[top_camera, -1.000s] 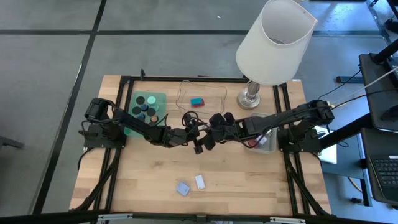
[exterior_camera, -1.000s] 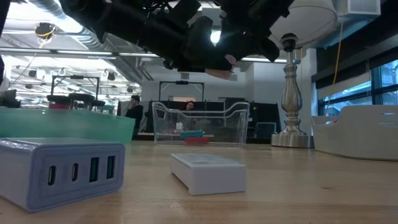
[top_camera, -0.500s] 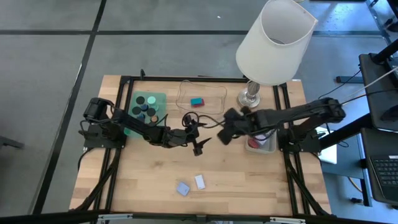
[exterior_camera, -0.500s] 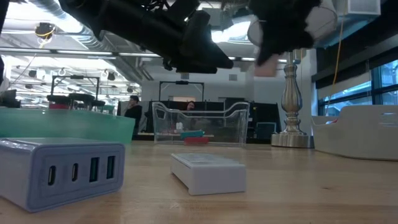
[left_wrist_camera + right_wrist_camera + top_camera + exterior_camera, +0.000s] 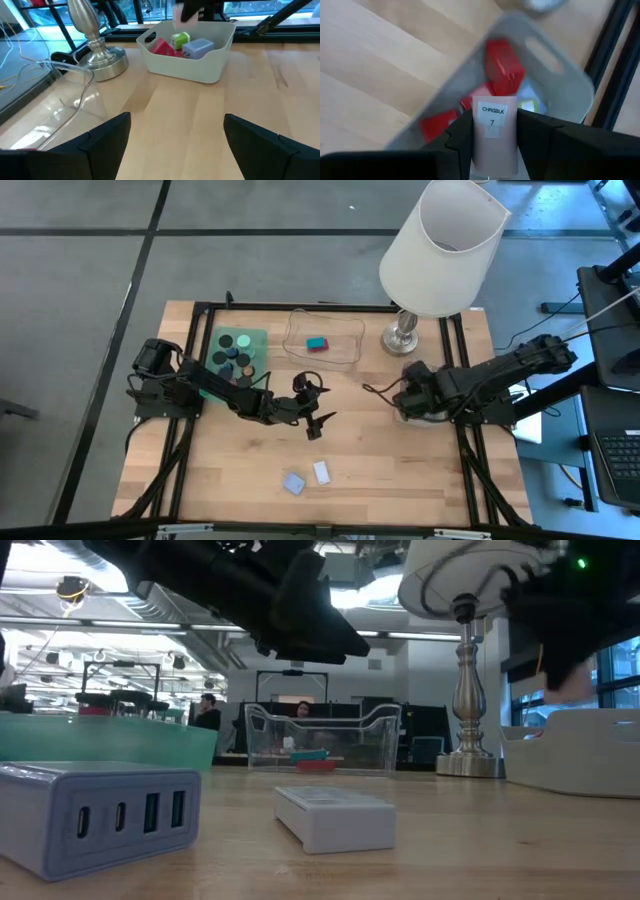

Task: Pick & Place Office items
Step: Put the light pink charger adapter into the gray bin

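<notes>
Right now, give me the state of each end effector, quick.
Left end effector: open, holding nothing, above the bare table middle.
Right end effector: closed on a pink block labelled CHRGBLK 7, over the grey tray.

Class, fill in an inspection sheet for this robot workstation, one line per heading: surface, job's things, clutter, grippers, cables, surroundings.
Surface: wooden table, black frame rails along its edges.
Job's things: black discs in the green tray; red and teal pieces in the clear tray; red blocks in the grey bin; two pale chargers loose near the front edge.
Clutter: white lamp at the back right.
Grippers: left gripper open above mid-table, holding nothing; right gripper shut on a pink labelled block over the grey bin.
Cables: thin wire by the lamp base.
Surroundings: grey floor; people behind the table in the low view.
</notes>
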`<state>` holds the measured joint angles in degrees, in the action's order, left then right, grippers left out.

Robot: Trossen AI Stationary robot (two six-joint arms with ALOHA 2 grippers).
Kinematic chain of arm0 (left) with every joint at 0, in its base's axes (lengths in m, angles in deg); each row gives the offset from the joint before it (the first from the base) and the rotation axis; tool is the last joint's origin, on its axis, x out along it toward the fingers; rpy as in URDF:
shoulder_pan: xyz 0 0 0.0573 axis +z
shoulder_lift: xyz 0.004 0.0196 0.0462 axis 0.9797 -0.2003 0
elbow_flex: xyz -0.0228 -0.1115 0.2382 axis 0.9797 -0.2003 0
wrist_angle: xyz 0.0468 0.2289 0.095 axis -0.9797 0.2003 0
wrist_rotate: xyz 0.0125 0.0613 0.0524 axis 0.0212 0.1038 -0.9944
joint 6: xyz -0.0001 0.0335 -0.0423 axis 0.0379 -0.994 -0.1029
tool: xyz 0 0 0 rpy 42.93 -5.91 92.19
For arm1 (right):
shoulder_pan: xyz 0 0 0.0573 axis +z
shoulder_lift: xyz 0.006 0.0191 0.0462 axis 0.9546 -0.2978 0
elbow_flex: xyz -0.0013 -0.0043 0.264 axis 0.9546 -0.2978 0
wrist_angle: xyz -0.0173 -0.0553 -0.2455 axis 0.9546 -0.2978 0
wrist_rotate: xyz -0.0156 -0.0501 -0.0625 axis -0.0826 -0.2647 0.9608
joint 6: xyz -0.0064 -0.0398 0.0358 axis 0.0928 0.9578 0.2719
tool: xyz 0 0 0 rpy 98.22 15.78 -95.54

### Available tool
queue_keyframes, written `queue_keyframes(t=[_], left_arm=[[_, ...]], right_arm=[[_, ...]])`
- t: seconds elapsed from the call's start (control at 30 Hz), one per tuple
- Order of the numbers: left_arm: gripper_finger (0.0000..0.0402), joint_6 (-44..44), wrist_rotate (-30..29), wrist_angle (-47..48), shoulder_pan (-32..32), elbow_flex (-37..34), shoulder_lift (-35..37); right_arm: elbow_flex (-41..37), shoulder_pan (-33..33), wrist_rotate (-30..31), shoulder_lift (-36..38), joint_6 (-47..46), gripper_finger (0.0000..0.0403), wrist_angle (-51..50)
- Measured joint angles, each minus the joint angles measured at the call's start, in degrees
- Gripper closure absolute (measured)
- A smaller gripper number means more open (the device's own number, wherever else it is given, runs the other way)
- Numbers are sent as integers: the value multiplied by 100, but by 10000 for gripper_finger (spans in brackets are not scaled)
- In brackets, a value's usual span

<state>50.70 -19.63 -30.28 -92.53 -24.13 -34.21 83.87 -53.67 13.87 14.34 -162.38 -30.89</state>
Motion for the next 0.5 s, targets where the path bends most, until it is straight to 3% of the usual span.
queue_keyframes(t=[0.23,0.5], left_arm=[[84,0,-4,14,-89,0,0],[84,2,-15,133,-87,0,0]], right_arm=[[-890,103,-790,301,-306,286,639],[-1101,136,-689,305,-472,271,656]])
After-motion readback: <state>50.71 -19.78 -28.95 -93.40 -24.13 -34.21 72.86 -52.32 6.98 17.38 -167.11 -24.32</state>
